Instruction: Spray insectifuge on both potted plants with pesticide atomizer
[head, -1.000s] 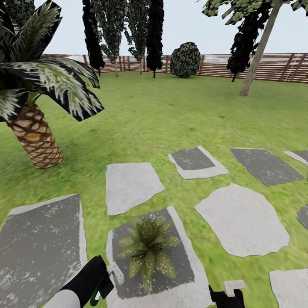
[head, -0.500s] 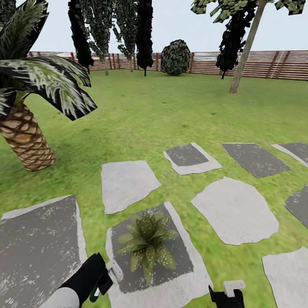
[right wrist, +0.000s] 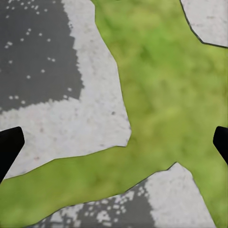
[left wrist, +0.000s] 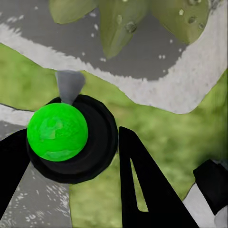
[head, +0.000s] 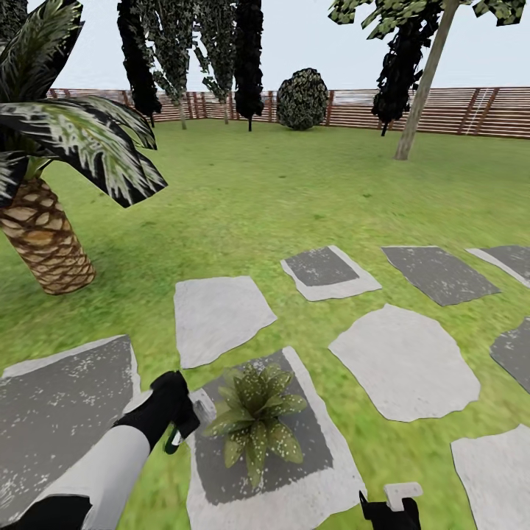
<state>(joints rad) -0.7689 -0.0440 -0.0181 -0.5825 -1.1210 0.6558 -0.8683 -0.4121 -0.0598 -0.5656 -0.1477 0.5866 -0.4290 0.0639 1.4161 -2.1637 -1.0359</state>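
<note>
Left gripper (head: 179, 419) clamps pesticide atomizer (head: 197, 409), nozzle toward potted plant (head: 254, 412); right gripper (head: 390, 508) spread.

Green grass (right wrist: 171, 90) runs between three grey paving stones. The largest stone (right wrist: 71, 118) has a pale border around a darker speckled patch. A second stone (right wrist: 152, 204) lies across a narrow grass strip from it, and a third (right wrist: 209, 19) sits well apart. Two black fingertips (right wrist: 7, 147) (the right gripper (right wrist: 114, 145), spread wide) show at opposite edges.
</note>
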